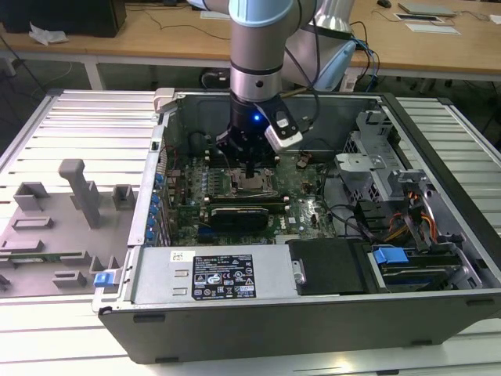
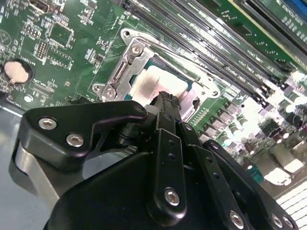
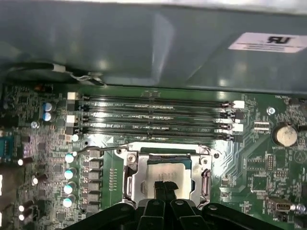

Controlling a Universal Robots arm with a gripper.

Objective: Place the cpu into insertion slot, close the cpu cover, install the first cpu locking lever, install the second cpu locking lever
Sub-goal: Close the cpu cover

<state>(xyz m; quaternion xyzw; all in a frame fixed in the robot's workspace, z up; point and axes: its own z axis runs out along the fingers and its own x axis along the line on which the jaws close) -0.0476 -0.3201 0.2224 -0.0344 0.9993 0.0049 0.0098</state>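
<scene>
The fingers (image 3: 159,188) of the gripper (image 3: 163,187) are seen pressed together with nothing pinched, their tips set over the silvery cpu (image 3: 165,168); contact cannot be judged. The cpu is seated in the insertion slot (image 1: 254,186), near the centre of the exterior view, and is framed by the cpu cover (image 3: 128,176), laid flat around its edges. Memory slots (image 3: 153,115) are ranged just beside one cover edge. Low, open motherboard (image 3: 249,177) is left toward the coin cell (image 3: 284,134).

Square cpu (image 2: 160,82) topped with dull silvery-grey metal, cpu cover (image 2: 125,67) of bare shiny steel, glossy green motherboard (image 2: 57,52), matt black gripper (image 2: 165,100), possibly plastic.
</scene>
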